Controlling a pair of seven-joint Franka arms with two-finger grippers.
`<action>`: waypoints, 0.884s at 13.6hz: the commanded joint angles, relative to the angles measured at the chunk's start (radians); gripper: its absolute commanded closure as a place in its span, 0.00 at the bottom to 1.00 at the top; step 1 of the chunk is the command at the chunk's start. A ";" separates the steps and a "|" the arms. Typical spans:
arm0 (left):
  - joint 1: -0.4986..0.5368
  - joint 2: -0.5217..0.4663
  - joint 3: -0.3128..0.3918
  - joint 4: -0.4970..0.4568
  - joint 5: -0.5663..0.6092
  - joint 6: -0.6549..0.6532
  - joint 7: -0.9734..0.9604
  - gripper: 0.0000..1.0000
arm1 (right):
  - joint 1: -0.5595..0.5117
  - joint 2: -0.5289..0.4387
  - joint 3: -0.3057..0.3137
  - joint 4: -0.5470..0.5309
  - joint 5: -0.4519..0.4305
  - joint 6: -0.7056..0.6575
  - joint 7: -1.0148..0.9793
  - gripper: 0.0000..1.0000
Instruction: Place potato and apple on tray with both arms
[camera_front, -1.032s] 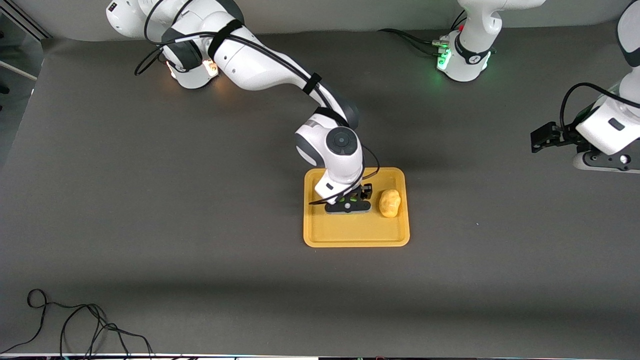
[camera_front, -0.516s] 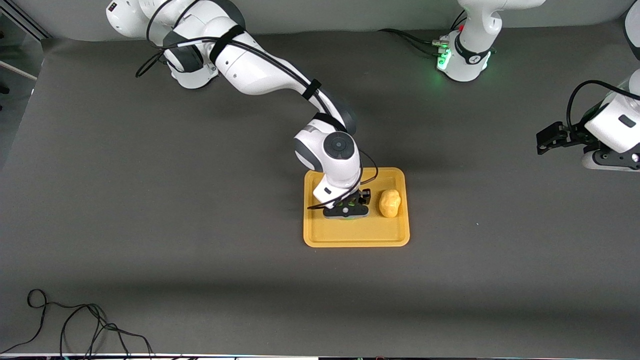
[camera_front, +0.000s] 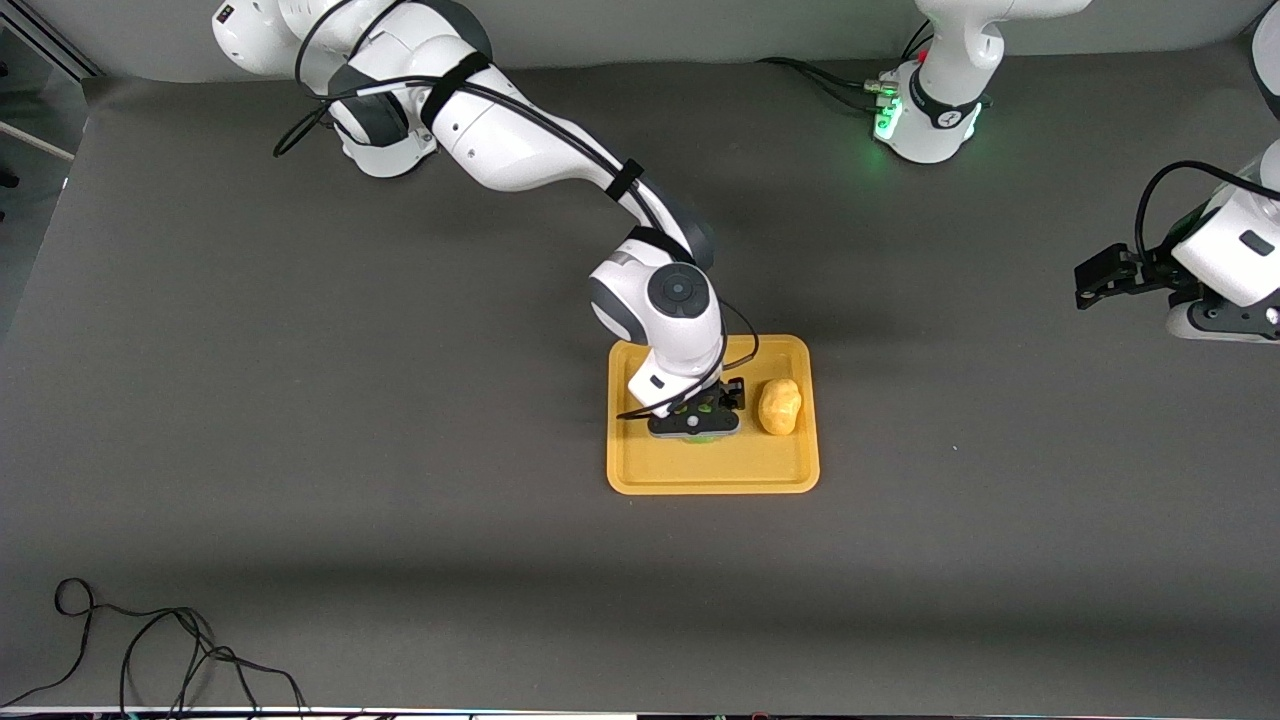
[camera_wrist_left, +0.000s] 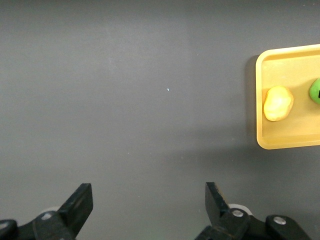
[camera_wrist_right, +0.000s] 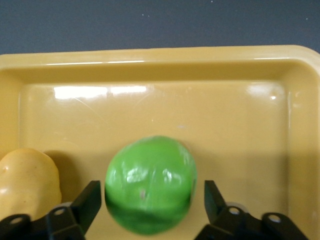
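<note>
The orange-yellow tray (camera_front: 700, 472) lies mid-table. The yellow potato (camera_front: 779, 407) rests on it, toward the left arm's end. The green apple (camera_front: 703, 438) sits on the tray beside the potato, mostly hidden under my right gripper (camera_front: 695, 422). In the right wrist view the apple (camera_wrist_right: 150, 180) lies on the tray (camera_wrist_right: 150, 110) between the fingers of my right gripper (camera_wrist_right: 150, 200), which is open with a gap on each side; the potato (camera_wrist_right: 27, 182) is next to it. My left gripper (camera_front: 1092, 278) is open and empty, up in the air at its own end of the table (camera_wrist_left: 148, 200).
The left wrist view shows the tray (camera_wrist_left: 285, 137) with the potato (camera_wrist_left: 278, 103) and the apple's edge (camera_wrist_left: 316, 90) far off. A black cable (camera_front: 150, 650) lies at the table's near corner toward the right arm's end. The arm bases stand along the back edge.
My right gripper has shifted slightly nearer the camera over the tray with the apple under it. My left arm has hardly moved.
</note>
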 joint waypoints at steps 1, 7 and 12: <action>-0.001 -0.004 0.003 0.002 0.012 -0.009 -0.003 0.00 | -0.003 -0.061 0.001 0.017 -0.010 -0.099 0.028 0.00; -0.001 -0.004 0.003 0.002 0.012 -0.014 -0.005 0.00 | -0.080 -0.280 0.001 0.017 0.056 -0.381 0.020 0.00; -0.001 -0.004 0.001 0.002 0.012 -0.020 -0.003 0.00 | -0.203 -0.496 -0.010 -0.014 0.055 -0.618 -0.154 0.00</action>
